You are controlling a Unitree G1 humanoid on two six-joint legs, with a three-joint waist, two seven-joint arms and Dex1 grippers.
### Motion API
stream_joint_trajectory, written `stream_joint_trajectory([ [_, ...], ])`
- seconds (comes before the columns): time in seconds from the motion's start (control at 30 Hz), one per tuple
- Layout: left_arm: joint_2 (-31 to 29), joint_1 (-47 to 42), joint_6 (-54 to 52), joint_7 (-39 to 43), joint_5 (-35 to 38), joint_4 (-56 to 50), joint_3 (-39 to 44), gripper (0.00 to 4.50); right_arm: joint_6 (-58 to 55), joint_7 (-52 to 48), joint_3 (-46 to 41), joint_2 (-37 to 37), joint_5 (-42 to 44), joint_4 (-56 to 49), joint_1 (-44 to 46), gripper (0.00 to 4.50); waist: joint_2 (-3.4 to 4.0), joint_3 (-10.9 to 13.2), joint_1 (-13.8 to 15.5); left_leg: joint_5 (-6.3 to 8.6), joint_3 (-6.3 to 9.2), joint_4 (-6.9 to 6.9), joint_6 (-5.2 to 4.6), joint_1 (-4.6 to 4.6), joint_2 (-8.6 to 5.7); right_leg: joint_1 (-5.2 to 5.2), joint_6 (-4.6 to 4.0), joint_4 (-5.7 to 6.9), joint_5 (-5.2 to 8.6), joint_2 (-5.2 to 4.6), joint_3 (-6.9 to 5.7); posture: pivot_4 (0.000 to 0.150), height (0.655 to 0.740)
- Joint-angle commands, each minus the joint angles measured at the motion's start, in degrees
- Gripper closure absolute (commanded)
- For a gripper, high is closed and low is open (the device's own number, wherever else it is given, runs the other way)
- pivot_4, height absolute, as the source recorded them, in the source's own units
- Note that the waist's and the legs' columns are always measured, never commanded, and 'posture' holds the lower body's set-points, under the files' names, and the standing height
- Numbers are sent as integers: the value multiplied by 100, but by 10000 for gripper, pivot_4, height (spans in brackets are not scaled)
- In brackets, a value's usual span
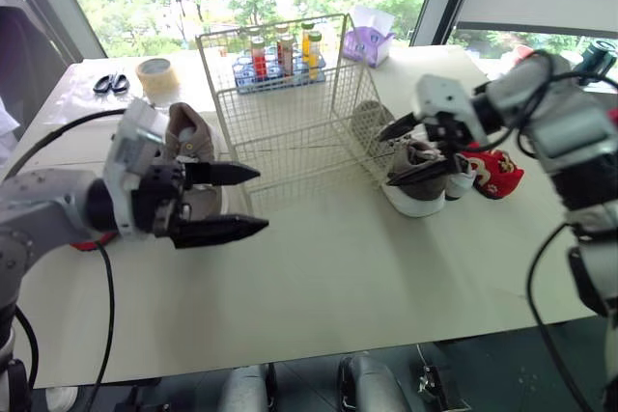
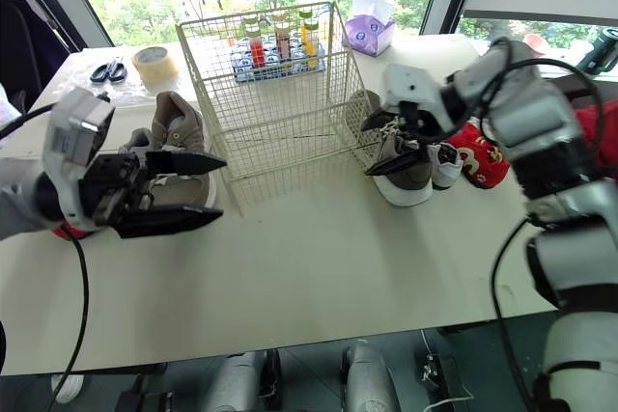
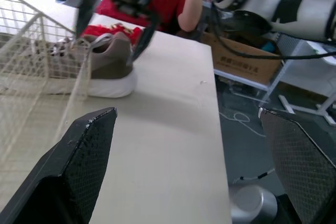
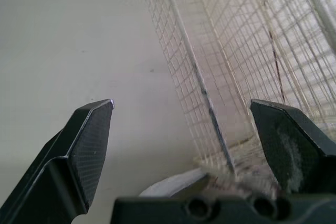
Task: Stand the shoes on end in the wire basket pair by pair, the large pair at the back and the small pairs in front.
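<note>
**Wire-mesh basket empty: hazards at the first pickup**

Hazards, judged from the present layout:

1. Wire basket (image 1: 280,94). It stands empty at the middle of the table's (image 1: 319,267) back edge and looks light. The right gripper (image 1: 388,156) works just beside its right wall. A sideways swing during the lift could snag the mesh and shove the basket.
2. Large right sneaker (image 1: 417,195). A grip on the soft heel collar could let the toe droop and the shoe slip. Set on end carelessly, it may topple.
3. Small red shoes (image 1: 494,173). One lies at the table's left, the other near that sneaker, toward the table's right edge. Dragging the sneaker could push the latter further that way.

Positions:

- Right gripper: fingers spread, hovering above the right sneaker, not pinching it.
- Left gripper (image 1: 261,200): fingers spread and holding nothing. It hovers near the left edge, just in front of the large left sneaker (image 1: 188,132), which lies beside the basket's left wall.
</note>
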State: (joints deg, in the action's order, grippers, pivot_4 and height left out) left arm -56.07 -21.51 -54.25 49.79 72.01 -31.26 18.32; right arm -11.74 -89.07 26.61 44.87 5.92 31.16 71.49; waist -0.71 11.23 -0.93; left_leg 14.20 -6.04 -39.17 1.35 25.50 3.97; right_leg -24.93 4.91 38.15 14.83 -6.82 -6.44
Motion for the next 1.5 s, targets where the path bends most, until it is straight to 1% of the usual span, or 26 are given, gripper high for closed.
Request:
stream_joint_trajectory([
  [0.03, 104, 207, 139, -206, 55, -241, 124, 316, 640, -153, 14, -329, -429, 776, 396, 0, 0, 0, 29, 0, 1, -2, 0, 0, 0, 2, 0, 0, 0, 0, -1, 1500, 6938],
  [0.1, 164, 317, 188, -282, -52, -343, 60, 316, 938, -208, 89, -517, -707, 1165, 492, 0, -1, -1, 35, 0, 3, -7, 0, 0, -1, 7, 0, -1, 0, 0, -2, 1500, 6938],
  [0.2, 261, 420, 246, -417, -83, -420, 51, 0, 1213, -316, 209, -682, -988, 1577, 552, 7660, -1, -1, 38, 0, 6, -9, 0, 0, -1, 10, 0, -1, 0, 0, -4, 1500, 6938],
  [0.3, 296, 520, 313, -471, -167, -461, 51, 0, 1419, -343, 272, -746, -1146, 1806, 572, 22327, 0, 0, 11, 0, 6, -8, 0, 0, -2, 9, 0, 1, 0, 0, -4, 1500, 6938],
  [0.33, 325, 555, 343, -499, -193, -485, 37, 0, 1413, -343, 317, -745, -1170, 1817, 538, 26654, 1, 0, 11, 0, 6, -7, 0, -1, -2, 9, 0, 1, 0, 0, -4, 1500, 6938],
  [0.37, 353, 584, 372, -522, -213, -508, 20, 0, 1406, -343, 339, -749, -1186, 1823, 507, 32111, 1, 0, 16, 0, 6, -5, 1, -2, -1, 8, -1, 2, 0, 0, -4, 1500, 6938],
  [0.4, 383, 616, 401, -540, -228, -529, 6, 0, 1370, -343, 307, -772, -1224, 1820, 477, 36398, 1, 0, 24, -1, 7, -5, 1, -2, -1, 8, -1, 2, 0, 0, -4, 1500, 6938],
  [0.43, 415, 649, 428, -562, -255, -551, -14, 0, 1316, -309, 242, -803, -1283, 1814, 451, 41617, 1, 0, 28, -1, 7, -5, 1, -2, -1, 9, -1, 1, 0, 0, -4, 1500, 6938],
  [0.47, 439, 684, 453, -580, -295, -571, -36, 0, 1240, -238, 171, -829, -1327, 1805, 438, 43415, 1, 0, 29, -1, 7, -6, 1, -2, -1, 10, -1, 1, 0, 0, -4, 1500, 6938],
  [0.53, 472, 746, 496, -607, -377, -604, -77, 0, 1014, -137, 22, -871, -1321, 1738, 403, 43415, 0, 0, 20, -1, 7, -7, 1, -8, -1, 15, -1, 2, 0, 0, -4, 1500, 6938],
  [0.6, 480, 696, 494, -684, -354, -608, -129, 0, 243, 75, -288, -906, -1106, 1253, 285, 43415, 0, 0, 20, -1, 8, -7, 2, -8, -1, 15, -1, 3, 0, 0, -4, 1500, 6938],
  [0.7, 463, 594, 484, -691, -397, -557, -229, 0, -1429, 302, -739, -932, -706, -66, -39, 43415, 0, 0, 25, -3, 12, -7, 6, -9, -1, 14, -2, 11, -1, 0, -5, 1500, 6938],
  [0.8, 400, 481, 468, -548, -450, -433, -286, 0, -2501, 488, -839, -803, -593, -1555, -576, 43415, 2, 1, 77, -4, 17, -6, 7, -1, -1, 11, -3, 10, 0, 0, -10, 1500, 6938],
  [0.9, 374, 307, 476, -407, -536, -266, -401, 0, -3278, 846, -880, -741, -514, -2712, -1118, 43415, 1, 0, 124, -3, 13, -7, 5, -1, -2, 11, -2, 4, 0, 0, -9, 1500, 6938],
  [1.0, 413, 132, 493, -310, -658, -138, -553, 0, -3545, 1132, -840, -610, -524, -3505, -1622, 43415, 1, 0, 153, -3, 14, -7, 5, -1, -2, 11, -2, 6, 0, 0, -11, 1500, 6938],
  [1.23, 497, -60, 488, -147, -818, -51, -765, 0, -4311, 1636, -846, -570, -238, -4281, -1996, 43415, 1, 0, 163, -2, 15, -4, 5, -1, -2, 11, -2, 5, 0, 1, -11, 1500, 6938],
  [1.37, 453, -81, 429, -17, -832, -43, -829, 0, -4407, 2013, -799, -671, -199, -4173, -1999, 43415, -1, -1, 151, -2, 14, -5, 4, -3, -2, 12, -2, 5, 0, 1, -10, 1500, 6938],
  [1.5, 448, -131, 440, 77, -933, 66, -852, 0, -4222, 2226, -702, -683, -228, -4016, -1915, 43415, -3, -2, 145, -2, 16, -5, 4, -6, -2, 13, -3, 8, 0, 2, -10, 1500, 6938],
])
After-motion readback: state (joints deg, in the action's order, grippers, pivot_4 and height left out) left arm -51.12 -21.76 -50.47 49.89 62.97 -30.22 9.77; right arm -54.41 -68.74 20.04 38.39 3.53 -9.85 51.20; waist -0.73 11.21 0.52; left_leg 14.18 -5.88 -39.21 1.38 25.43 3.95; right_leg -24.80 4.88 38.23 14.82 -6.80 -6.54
